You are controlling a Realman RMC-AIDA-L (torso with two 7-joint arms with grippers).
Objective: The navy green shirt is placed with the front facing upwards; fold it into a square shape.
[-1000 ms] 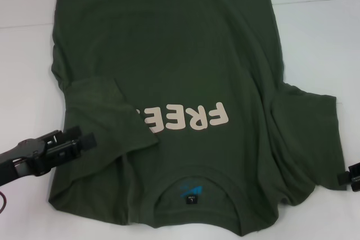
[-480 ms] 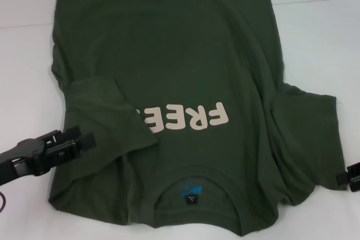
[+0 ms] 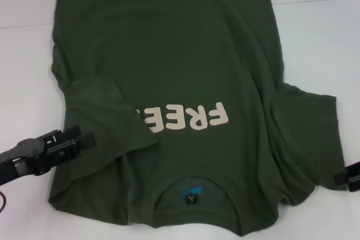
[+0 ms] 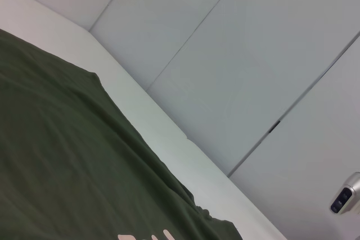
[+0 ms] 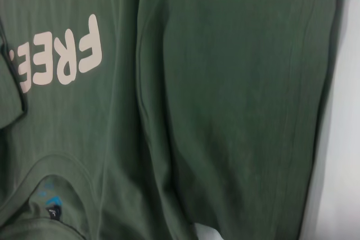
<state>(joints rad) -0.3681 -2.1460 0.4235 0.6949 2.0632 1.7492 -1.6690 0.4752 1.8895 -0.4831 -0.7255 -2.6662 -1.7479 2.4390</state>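
The navy green shirt [image 3: 169,54] lies front up on the white table [image 3: 320,37], with its collar and blue neck label [image 3: 191,192] at the near edge. One sleeve [image 3: 107,111] is folded inward over the chest and covers the end of the cream lettering [image 3: 191,117]. The other sleeve [image 3: 309,133] lies spread out flat. My left gripper [image 3: 84,140] hovers at the shirt's near left edge, beside the folded sleeve. Only the tip of my right gripper [image 3: 350,178] shows, next to the spread sleeve's hem. The right wrist view looks down on the shirt [image 5: 225,82] and the lettering [image 5: 62,54].
White table surface [image 3: 22,82] lies bare on both sides of the shirt. In the left wrist view, pale wall panels [image 4: 253,54] rise behind the table's far edge, beyond the shirt [image 4: 56,167].
Both grippers have stayed still. The shirt lies unchanged.
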